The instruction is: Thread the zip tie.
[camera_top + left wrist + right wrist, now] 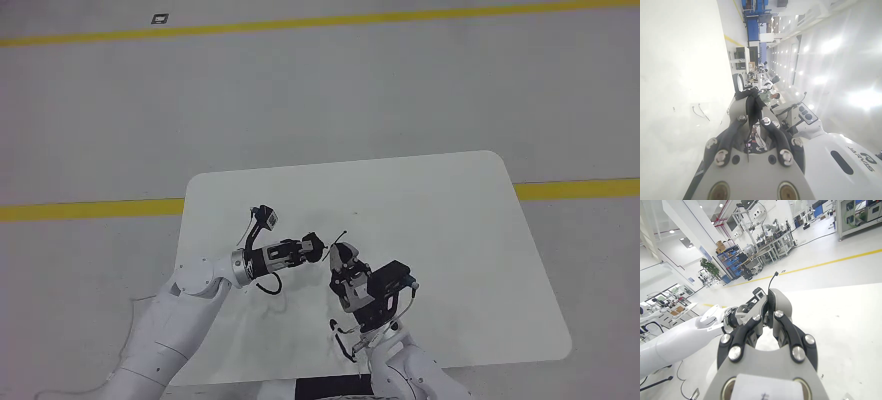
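1 thin black zip tie [770, 283], small square head uppermost, is pinched in the closed right gripper [769, 300], its head toward 1 o'clock in the top view. At 9 o'clock of it, the left gripper [313, 247] clamps a thin black strip [748, 149] (same tie or not, I cannot tell). 2 spare ties [703, 114] lie on the table [450, 200].
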Controlling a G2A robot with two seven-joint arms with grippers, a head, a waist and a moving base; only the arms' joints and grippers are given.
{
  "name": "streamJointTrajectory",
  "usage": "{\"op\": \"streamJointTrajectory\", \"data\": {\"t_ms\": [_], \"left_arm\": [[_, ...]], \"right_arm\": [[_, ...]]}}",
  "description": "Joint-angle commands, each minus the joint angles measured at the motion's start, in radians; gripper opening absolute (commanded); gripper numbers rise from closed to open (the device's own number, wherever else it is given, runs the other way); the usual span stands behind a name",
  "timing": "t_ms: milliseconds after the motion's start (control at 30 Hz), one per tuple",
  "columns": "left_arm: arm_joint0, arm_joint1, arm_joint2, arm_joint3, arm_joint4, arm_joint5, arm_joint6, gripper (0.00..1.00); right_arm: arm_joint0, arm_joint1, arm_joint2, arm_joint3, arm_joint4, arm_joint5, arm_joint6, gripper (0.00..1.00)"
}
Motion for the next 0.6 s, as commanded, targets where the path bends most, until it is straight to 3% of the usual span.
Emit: {"op": "streamJointTrajectory", "data": {"t_ms": [0, 67, 567], "left_arm": [[0.0, 0.0, 0.0, 0.0, 0.0, 0.0, 0.0, 0.0], [0.0, 0.0, 0.0, 0.0, 0.0, 0.0, 0.0, 0.0], [0.0, 0.0, 0.0, 0.0, 0.0, 0.0, 0.0, 0.0]], "right_arm": [[0.0, 0.0, 0.0, 0.0, 0.0, 0.0, 0.0, 0.0], [0.001, 0.0, 0.0, 0.001, 0.001, 0.0, 0.002, 0.0], [0.097, -0.031, -0.049, 0.132, -0.061, 0.147, -0.095, 0.0]]}}
